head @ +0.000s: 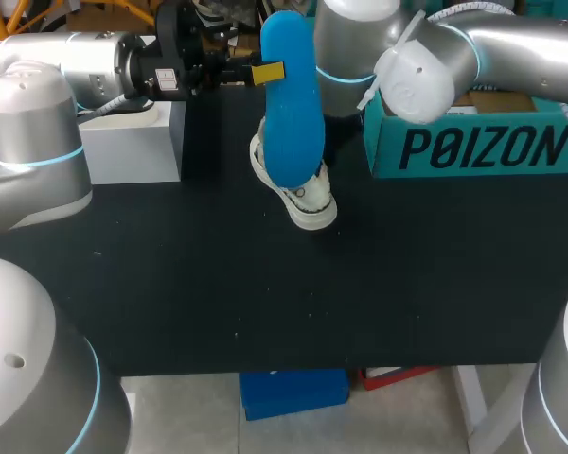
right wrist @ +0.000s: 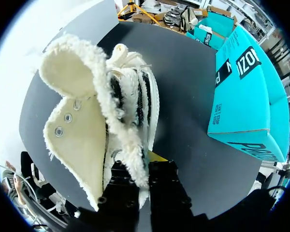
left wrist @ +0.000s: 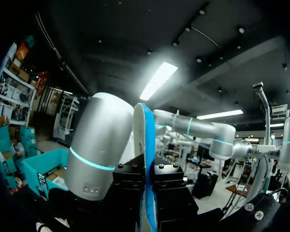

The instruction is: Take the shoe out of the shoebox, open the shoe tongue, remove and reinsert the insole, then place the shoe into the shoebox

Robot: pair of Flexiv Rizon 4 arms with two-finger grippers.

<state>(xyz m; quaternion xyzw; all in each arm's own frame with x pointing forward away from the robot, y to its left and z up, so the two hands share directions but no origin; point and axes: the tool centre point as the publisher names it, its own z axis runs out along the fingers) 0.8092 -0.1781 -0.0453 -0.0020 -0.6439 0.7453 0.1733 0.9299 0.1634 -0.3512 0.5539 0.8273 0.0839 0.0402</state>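
Observation:
My left gripper (head: 268, 72) is shut on the long edge of a blue insole (head: 292, 99) and holds it upright in the air, above the shoe. In the left wrist view the insole (left wrist: 147, 140) stands edge-on between the black fingers of the gripper (left wrist: 148, 166). The white fleece-lined shoe (head: 303, 200) rests on the black table (head: 265, 303), toe toward the back. My right gripper (right wrist: 147, 163) is shut on the fleecy top edge of the shoe (right wrist: 94, 121), whose tongue is folded open. In the head view the insole hides the right gripper. The teal shoebox (head: 473, 142) stands at the back right.
A white box (head: 133, 142) sits at the back left of the table. The shoebox (right wrist: 246, 92) lies to the right of the shoe with a strip of bare table between them. My right arm's silver link (left wrist: 94, 145) is close beside the insole.

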